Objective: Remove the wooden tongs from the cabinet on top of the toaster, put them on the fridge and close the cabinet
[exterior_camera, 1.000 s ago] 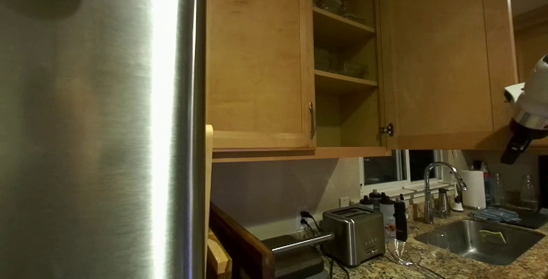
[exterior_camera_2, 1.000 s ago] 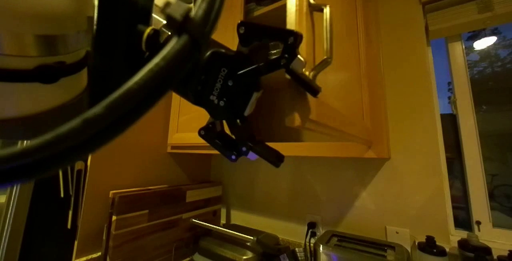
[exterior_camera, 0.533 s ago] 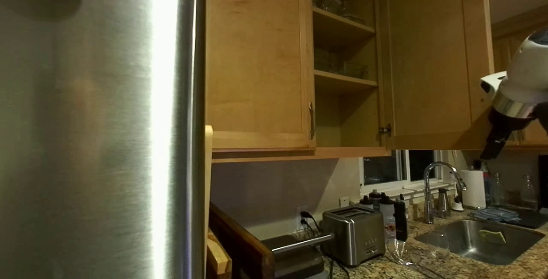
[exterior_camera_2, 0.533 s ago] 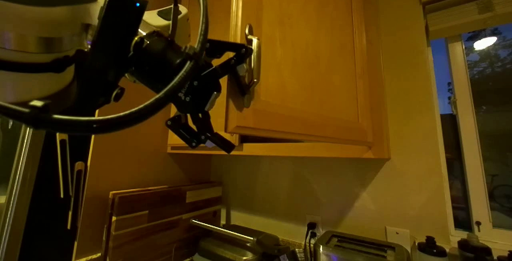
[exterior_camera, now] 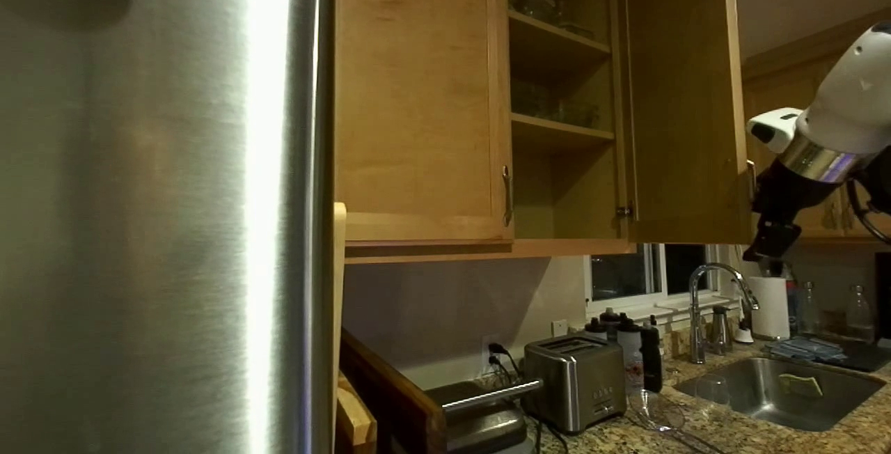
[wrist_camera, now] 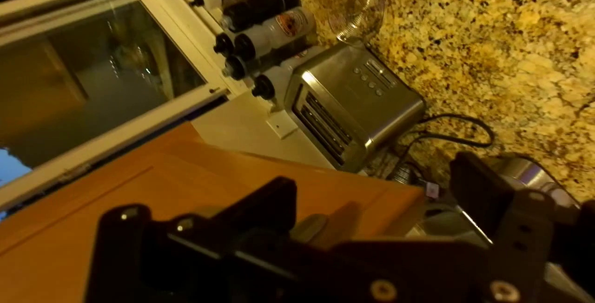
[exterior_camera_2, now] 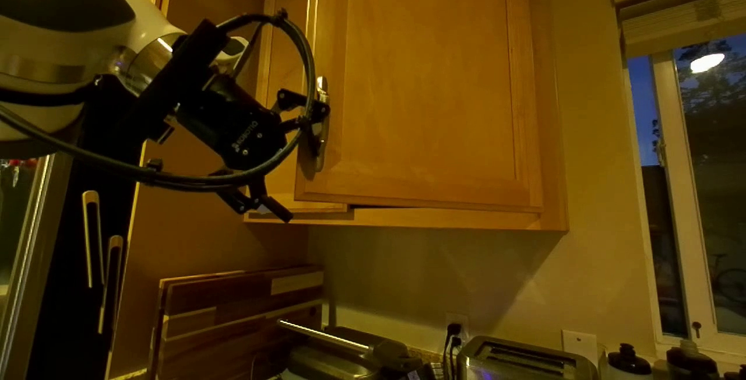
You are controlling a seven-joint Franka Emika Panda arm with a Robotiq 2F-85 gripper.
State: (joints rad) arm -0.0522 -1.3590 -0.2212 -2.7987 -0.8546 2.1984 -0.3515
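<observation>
The honey-coloured cabinet (exterior_camera: pixel 560 130) stands open, its right door (exterior_camera_2: pixel 431 77) swung outward. By that door's metal handle (exterior_camera_2: pixel 322 85), my gripper (exterior_camera_2: pixel 302 186) has its jaws wide apart. Its upper finger overlaps the handle; whether they touch I cannot tell. In the wrist view the gripper (wrist_camera: pixel 374 173) holds nothing, and the door's corner shows between the fingers. Two slim, pale, tong-shaped pieces, apparently the wooden tongs (exterior_camera_2: pixel 93 234), hang on a dark upright surface at the left, probably the fridge's side. Below the cabinet sits the steel toaster (exterior_camera: pixel 578 377). The fridge (exterior_camera: pixel 153 231) fills an exterior view's left.
The neighbouring cabinet door (exterior_camera: pixel 418 92) is closed. Glassware (exterior_camera: pixel 543 8) rests on upper shelves. On the counter are bottles (exterior_camera: pixel 630 349), a wire strainer (wrist_camera: pixel 358 10), a grill appliance (exterior_camera: pixel 480 419) and cutting boards (exterior_camera_2: pixel 245 310). A sink (exterior_camera: pixel 786 391) lies beyond. A cable loops around my wrist.
The cabinet door's free edge has swung left in both exterior views, its outer face now covering the interior in one of them. My gripper has travelled left along with the handle, still open.
</observation>
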